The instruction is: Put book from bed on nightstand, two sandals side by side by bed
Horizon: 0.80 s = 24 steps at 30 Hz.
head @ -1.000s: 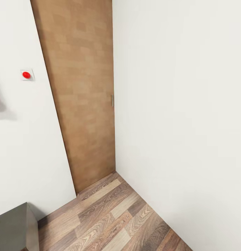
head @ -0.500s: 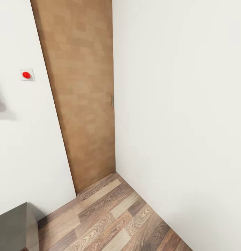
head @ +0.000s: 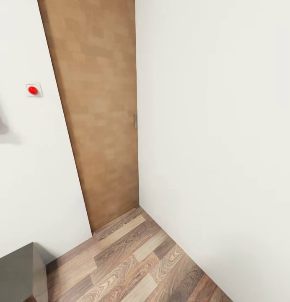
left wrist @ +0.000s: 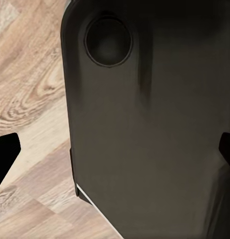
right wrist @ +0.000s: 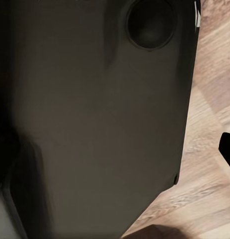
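Door: tall brown wooden door [head: 99,113], far in the corner, between white walls [head: 216,126].
Floor: wood-plank floor [head: 132,264].
Left gripper [left wrist: 115,149]: fingertips wide apart, holding nothing, over the robot's dark body panel [left wrist: 144,124].
Right gripper: one fingertip [right wrist: 227,149] visible; spread cannot be told.

Home interior: wooden door [head: 101,113], plank floor [head: 136,264].

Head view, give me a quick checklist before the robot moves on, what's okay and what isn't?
1. Book, bed, sandals or nightstand in sight: not ok.
2. Door ahead: shut against the wall corner, not ok as a way through.
3. Wood floor ahead: short stretch ending at the white wall, not ok for driving forward.
4. Grey box at lower left: close by, cannot tell the gap.
5. Left tool tips spread: ok.
6. Right tool state: cannot tell.
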Tool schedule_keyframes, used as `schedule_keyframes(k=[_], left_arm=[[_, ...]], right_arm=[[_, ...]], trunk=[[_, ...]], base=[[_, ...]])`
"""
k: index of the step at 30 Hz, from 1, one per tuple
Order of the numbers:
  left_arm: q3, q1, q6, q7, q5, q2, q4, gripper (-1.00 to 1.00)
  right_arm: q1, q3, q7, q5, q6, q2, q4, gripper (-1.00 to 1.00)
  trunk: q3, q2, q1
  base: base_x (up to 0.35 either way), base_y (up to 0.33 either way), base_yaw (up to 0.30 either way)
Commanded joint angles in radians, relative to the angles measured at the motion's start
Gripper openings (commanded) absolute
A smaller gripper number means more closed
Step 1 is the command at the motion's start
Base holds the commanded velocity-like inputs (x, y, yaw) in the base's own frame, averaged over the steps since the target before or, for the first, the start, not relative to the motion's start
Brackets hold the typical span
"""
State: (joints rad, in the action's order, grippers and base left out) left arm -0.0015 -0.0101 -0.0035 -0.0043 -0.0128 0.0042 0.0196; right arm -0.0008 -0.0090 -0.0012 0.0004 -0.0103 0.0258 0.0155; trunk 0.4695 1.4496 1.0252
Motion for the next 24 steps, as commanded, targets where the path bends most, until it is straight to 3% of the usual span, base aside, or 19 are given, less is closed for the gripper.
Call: schedule_keyframes(k=[1, 8, 24], left_arm=[[0.0, -0.001, -0.001, 0.0, -0.001, 0.0, 0.002, 1.0], [0.003, -0.001, -0.001, 0.0, 0.002, 0.0, 0.002, 1.0], [-0.003, -0.001, -0.006, 0.0, 0.0, 0.001, 0.003, 1.0]], right_arm=[[0.0, -0.001, 0.0, 0.0, -0.001, 0.0, 0.0, 1.0], [-0.001, 0.0, -0.001, -0.002, 0.002, 0.0, 0.0, 1.0], [-0.001, 0.0, -0.003, -0.003, 0.004, 0.0, 0.0, 1.0]], trunk=[[0.001, 0.0, 0.0], [0.001, 0.0, 0.0], [0.001, 0.0, 0.0]], base=[[-0.085, 0.0, 0.0], [-0.045, 0.0, 0.073], [-0.003, 0.0, 0.243]])
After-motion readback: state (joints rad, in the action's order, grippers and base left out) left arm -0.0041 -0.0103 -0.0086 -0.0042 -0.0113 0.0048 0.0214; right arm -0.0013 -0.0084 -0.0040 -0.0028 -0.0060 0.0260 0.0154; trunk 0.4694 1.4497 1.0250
